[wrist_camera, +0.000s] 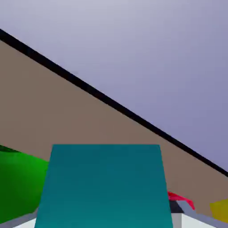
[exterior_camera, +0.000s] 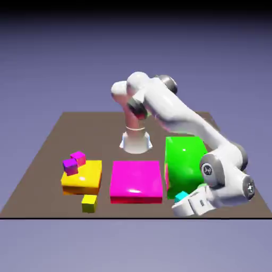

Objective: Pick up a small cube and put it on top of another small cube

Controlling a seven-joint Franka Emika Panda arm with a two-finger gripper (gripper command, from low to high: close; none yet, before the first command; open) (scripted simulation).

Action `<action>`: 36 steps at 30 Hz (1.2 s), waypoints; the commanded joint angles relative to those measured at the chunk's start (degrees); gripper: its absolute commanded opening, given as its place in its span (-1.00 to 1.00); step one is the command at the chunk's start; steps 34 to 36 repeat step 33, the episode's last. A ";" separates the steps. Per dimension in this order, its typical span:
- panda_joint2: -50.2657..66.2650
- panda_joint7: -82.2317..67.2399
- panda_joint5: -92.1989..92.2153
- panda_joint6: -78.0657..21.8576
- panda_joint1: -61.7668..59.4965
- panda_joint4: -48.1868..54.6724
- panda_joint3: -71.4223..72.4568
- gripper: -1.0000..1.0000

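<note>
Gripper [exterior_camera: 183, 204] jaws are seen pinched on the cyan cube [exterior_camera: 181, 196], which is held low at the table's [exterior_camera: 48, 154] near edge, just in front of the green block [exterior_camera: 183, 159], toward the exterior view's right. In the hand view the cyan cube [wrist_camera: 104, 185] is shown large between the jaws, hiding most of them; a bit of green block [wrist_camera: 20, 182] is seen to its left, and slivers of red [wrist_camera: 180, 199] and yellow [wrist_camera: 219, 209] to its right.

A flat magenta slab [exterior_camera: 136, 180] is laid mid-table, just left of the green block. Further to the exterior view's left, a yellow slab [exterior_camera: 85, 176] is set on an orange layer, with a purple cube [exterior_camera: 70, 166] and a magenta cube [exterior_camera: 78, 158] placed on top of it, touching each other. A small yellow cube [exterior_camera: 88, 203] is set on the table just in front of that slab. Whether the cyan cube touches the table cannot be told.
</note>
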 commanded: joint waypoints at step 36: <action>-41.21 -10.34 30.15 25.32 -17.14 -54.05 -48.74 1.00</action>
